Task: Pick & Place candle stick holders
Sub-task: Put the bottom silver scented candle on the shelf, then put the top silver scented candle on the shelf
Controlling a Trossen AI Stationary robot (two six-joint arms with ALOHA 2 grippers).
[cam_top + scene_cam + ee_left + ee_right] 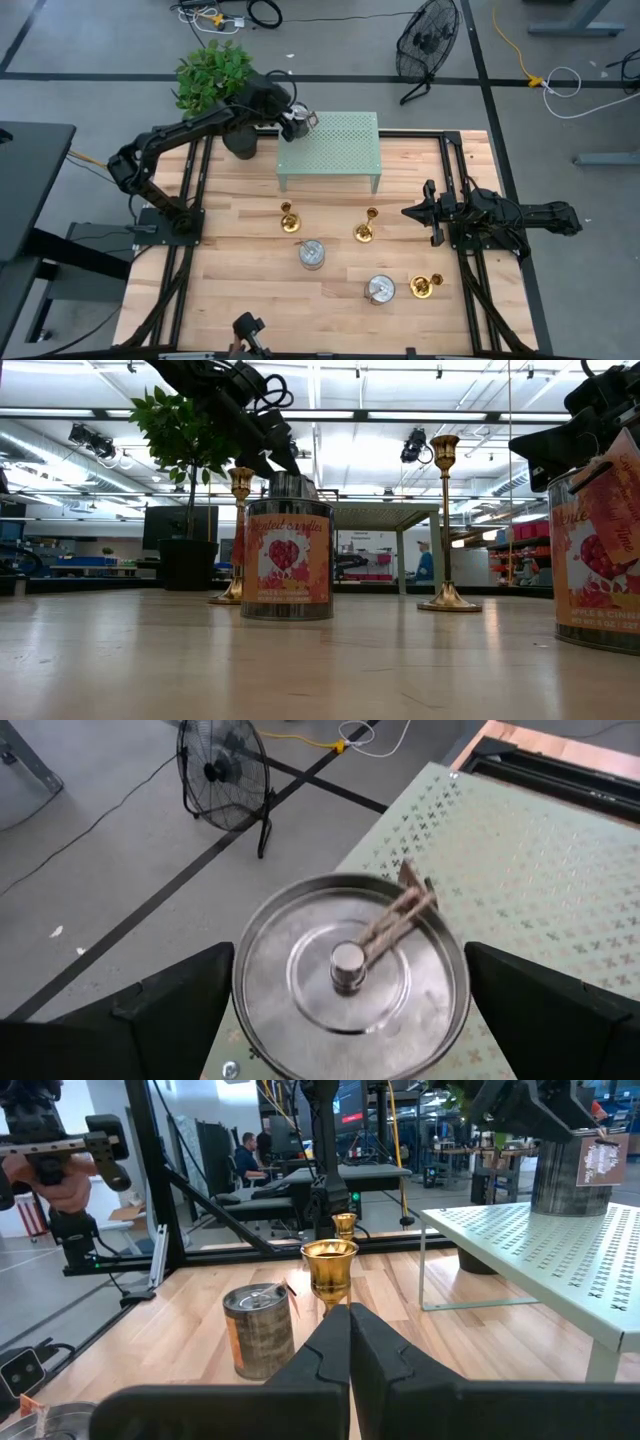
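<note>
No holders [289,218] placed; all three on table. Left gripper [296,122] spread around tin [350,970] on shelf [340,150], upper centre. Right gripper [412,213] pressed together, empty.

Left arm stretched up and across toward far side of table, elbow bent near its base, wrist angled down; my left gripper [297,122] at far end of reach, fingers [170,1010] spread as wide as they go, one dark pad at each side of wrist view; right arm lying low along right edge of table, forearm pointing inward toward centre; my right gripper [410,212] level and well apart from left one, fingers [322,1365] pressed together, tips meeting in narrow seam, nothing between them
</note>
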